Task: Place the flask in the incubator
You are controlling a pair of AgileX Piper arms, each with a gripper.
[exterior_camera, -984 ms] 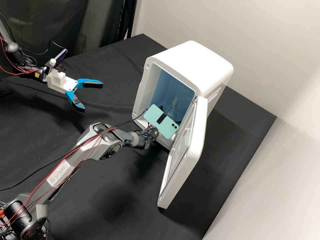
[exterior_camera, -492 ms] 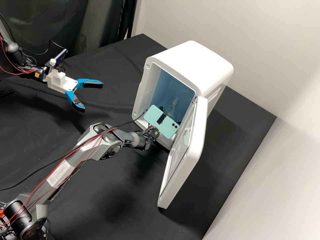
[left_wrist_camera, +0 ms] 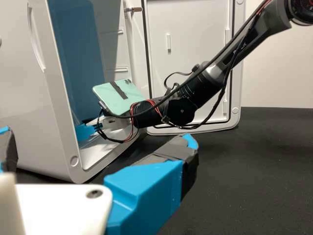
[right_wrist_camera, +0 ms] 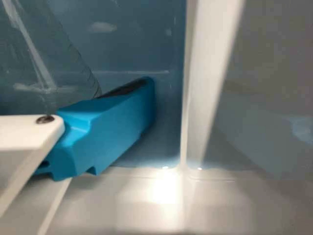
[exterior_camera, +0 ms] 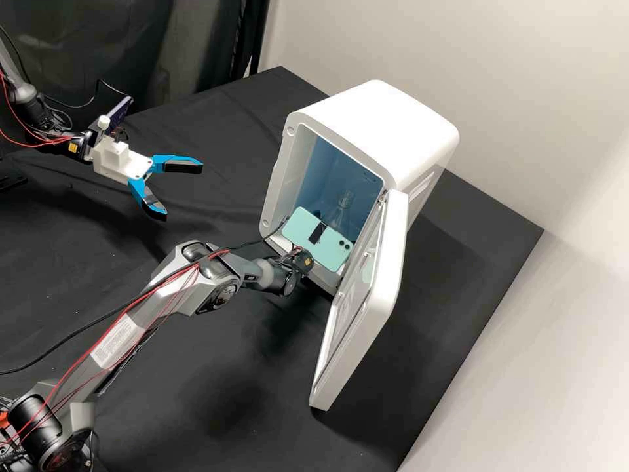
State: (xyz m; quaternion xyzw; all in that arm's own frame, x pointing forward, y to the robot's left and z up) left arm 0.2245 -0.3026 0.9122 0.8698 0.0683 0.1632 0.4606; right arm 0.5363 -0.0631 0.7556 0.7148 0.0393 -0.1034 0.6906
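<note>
Flask (exterior_camera: 341,207), clear glass, stands upright in the blue-lined chamber of the incubator (exterior_camera: 393,124); from the high camera I see its neck and shoulders just above the phone on my right arm's wrist. The black surface (exterior_camera: 229,380) carries everything. The white incubator sits toward its far right side, standing flat on its base, with its door (exterior_camera: 367,295) swung wide open on the right and the door's lower corner down at the surface. My right arm (exterior_camera: 196,288) stretches in low from the near left, red wires along it, and its wrist enters the incubator's mouth. My left arm (exterior_camera: 39,124) hangs well off to the left, apart from the incubator. The left claw (exterior_camera: 173,188) hovers above the surface with its blue fingers spread wide and nothing between them. The mint-green phone (exterior_camera: 319,238) rides on the right wrist, right at the opening. The right claw (right_wrist_camera: 105,125) is inside the chamber with the flask's glass wall just beside it; I cannot tell whether it grips or not.
</note>
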